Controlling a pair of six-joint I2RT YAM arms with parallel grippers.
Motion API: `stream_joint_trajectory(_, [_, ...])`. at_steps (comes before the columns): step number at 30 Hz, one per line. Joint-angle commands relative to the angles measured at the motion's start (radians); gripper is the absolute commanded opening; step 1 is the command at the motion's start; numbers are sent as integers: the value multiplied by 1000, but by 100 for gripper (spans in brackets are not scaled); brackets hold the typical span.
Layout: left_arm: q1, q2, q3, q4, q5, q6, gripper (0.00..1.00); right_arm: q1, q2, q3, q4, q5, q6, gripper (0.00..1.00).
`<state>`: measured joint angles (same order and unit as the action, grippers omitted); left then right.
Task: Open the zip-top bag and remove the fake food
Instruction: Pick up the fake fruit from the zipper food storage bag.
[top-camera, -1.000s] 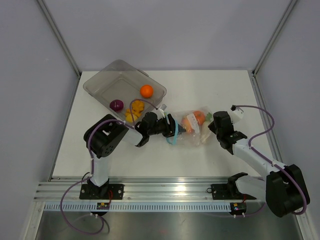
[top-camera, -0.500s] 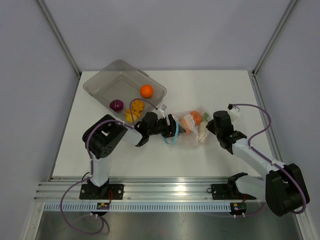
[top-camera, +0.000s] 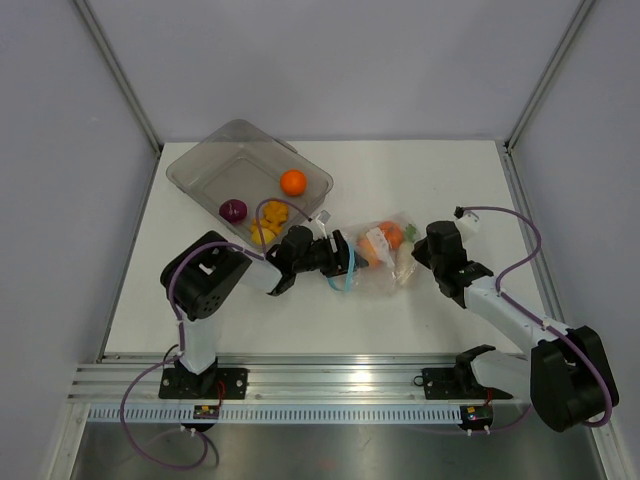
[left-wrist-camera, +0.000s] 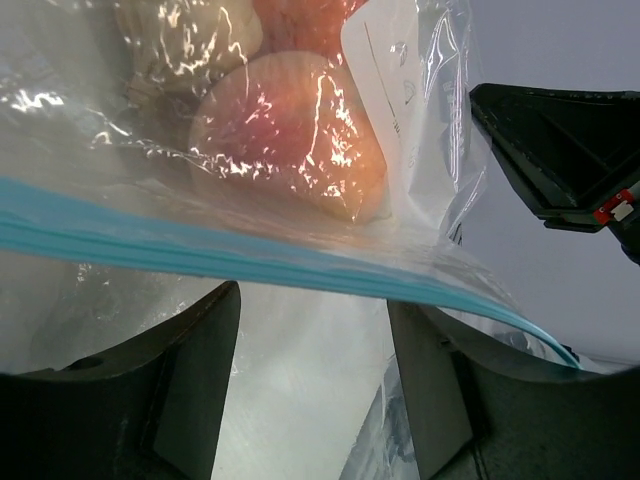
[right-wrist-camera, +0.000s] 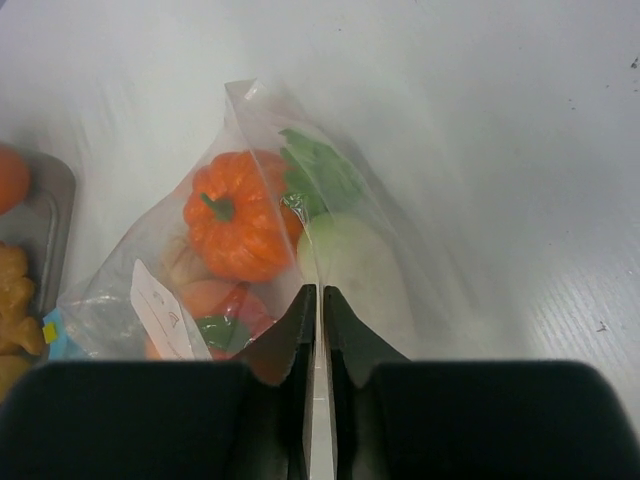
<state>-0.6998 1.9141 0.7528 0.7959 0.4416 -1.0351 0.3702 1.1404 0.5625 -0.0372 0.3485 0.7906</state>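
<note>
The zip-top bag lies on the white table between my two grippers, its blue zip strip at the left end. Through the plastic show fake food pieces: an orange pumpkin, a white piece and a peach. My left gripper is open at the bag's mouth, its fingers wide apart under the strip with loose plastic between them. My right gripper is pinched on a fold at the bag's far end, its jaws a thin slit apart. From above, the left gripper and right gripper flank the bag.
A grey translucent tray stands at the back left, holding an orange ball, a purple piece and yellow bits. Grey walls close off the table on three sides.
The bag and the right gripper have shifted slightly to the left. The left gripper has drawn back a little at the bag's mouth.
</note>
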Motion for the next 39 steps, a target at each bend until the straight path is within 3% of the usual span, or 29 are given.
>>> stream_joint_trajectory(1, [2,-41,-4,52,-15,3,63,-5,-7,51,-21,12,-51,15])
stream_joint_trajectory(10, [2,-50,-7,58,-17,1,63,9,-51,76,-36,1,-125,33])
stream_joint_trajectory(15, [0,-53,-17,60,-23,1,62,123,-28,129,-23,23,-189,45])
stream_joint_trajectory(23, [-7,-59,-29,59,-35,3,61,176,169,250,2,-57,-229,47])
stream_joint_trajectory(33, [-7,-50,-17,20,-55,29,61,180,369,430,-90,-74,-249,47])
stream_joint_trajectory(39, [-7,-86,-23,0,-79,64,65,182,495,485,-133,-176,-222,46])
